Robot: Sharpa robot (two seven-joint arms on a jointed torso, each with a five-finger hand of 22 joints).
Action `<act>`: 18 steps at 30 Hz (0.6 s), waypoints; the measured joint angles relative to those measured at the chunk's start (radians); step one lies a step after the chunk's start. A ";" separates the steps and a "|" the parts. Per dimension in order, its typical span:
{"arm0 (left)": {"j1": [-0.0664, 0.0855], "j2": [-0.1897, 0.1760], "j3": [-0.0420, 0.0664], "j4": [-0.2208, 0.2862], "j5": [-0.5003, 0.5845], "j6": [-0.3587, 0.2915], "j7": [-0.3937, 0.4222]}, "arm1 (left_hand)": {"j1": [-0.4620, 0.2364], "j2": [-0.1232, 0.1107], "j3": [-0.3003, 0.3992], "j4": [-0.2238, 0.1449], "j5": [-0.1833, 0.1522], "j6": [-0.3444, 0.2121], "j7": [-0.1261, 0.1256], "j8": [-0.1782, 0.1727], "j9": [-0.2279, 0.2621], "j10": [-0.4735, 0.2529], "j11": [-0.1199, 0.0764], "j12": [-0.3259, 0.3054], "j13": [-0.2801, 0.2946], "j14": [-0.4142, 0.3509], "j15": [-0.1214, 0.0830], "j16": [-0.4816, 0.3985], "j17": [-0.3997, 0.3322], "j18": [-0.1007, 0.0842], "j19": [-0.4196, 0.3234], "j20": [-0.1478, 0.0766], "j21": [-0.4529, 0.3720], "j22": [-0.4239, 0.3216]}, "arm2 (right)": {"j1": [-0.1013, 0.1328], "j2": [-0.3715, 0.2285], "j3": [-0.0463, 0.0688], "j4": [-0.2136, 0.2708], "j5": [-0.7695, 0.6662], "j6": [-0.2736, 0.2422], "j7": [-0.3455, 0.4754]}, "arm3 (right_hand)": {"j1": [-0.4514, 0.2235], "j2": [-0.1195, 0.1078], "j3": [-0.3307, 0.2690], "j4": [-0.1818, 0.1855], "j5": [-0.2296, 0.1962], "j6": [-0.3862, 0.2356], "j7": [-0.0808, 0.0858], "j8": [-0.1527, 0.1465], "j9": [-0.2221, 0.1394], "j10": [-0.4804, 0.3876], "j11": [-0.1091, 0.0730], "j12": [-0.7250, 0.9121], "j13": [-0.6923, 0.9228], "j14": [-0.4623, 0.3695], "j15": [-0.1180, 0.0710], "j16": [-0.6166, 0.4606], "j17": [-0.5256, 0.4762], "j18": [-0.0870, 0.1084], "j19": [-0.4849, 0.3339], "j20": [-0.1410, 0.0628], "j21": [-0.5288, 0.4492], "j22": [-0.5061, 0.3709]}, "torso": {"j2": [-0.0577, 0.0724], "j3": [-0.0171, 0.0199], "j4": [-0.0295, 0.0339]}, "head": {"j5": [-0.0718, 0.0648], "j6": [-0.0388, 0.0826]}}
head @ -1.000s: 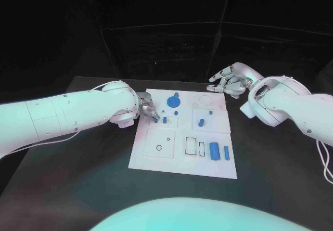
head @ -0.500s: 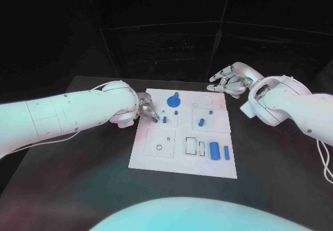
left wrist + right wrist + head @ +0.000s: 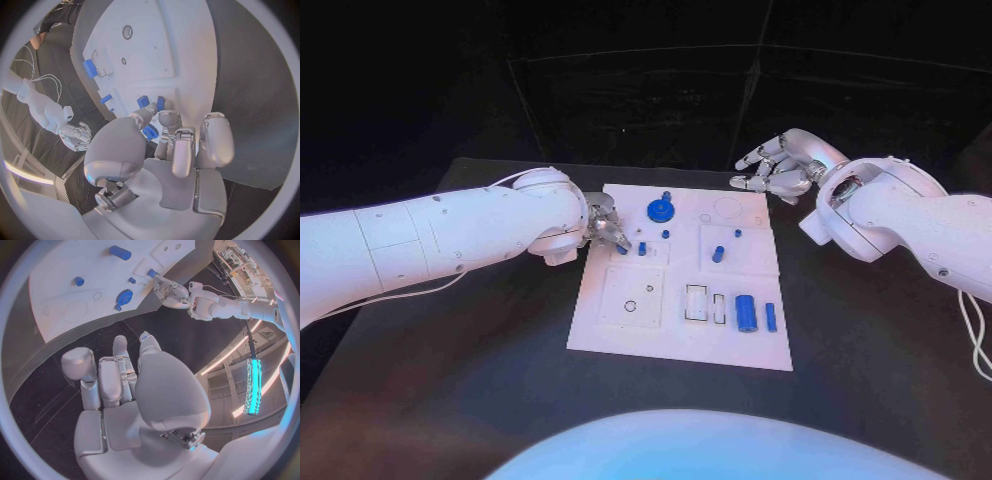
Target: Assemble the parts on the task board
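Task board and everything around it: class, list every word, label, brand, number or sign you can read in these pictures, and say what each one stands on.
None can be read.
Task board: outlines and holes only, no lettering.
Blue parts: plain.
Left hand and right hand: no legible marking.

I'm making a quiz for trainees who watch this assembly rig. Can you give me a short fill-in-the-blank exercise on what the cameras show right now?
1. The left robot hand is at the task board's ____ edge.
2. The right robot hand holds ____.
3. The parts, such as the round knob, are coloured ____.

Missing words: left; nothing; blue
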 measured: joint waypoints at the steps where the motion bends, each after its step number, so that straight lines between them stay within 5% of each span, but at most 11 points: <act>1: 0.000 0.001 0.000 -0.001 0.000 0.000 0.000 | -0.003 -0.003 -0.008 0.006 0.000 0.001 -0.001 0.000 0.000 0.000 0.000 0.001 0.001 0.000 0.000 0.000 0.000 0.000 0.000 0.000 0.000 0.000 | 0.000 0.000 0.000 0.000 0.000 0.000 0.000 | 0.000 0.000 -0.001 0.001 0.002 0.000 0.000 0.000 0.000 0.000 0.000 0.000 -0.001 0.000 0.000 -0.003 0.000 0.000 0.000 0.000 0.000 0.000 | 0.000 0.0000 0.0000 | 0.000 0.000; 18: -0.003 0.020 -0.003 -0.022 -0.001 0.009 -0.007 | -0.047 -0.003 -0.113 0.063 0.000 0.014 -0.007 0.015 -0.002 0.004 -0.006 0.016 0.014 0.000 0.000 0.000 0.000 0.000 0.003 -0.003 0.004 0.005 | 0.000 0.000 0.000 0.000 0.000 0.000 0.000 | 0.000 0.000 -0.001 0.001 0.002 0.000 0.000 0.000 0.000 0.000 0.000 0.000 -0.001 0.000 0.000 -0.003 0.000 0.000 0.000 0.000 0.000 0.000 | 0.000 0.0002 -0.0010 | 0.000 -0.002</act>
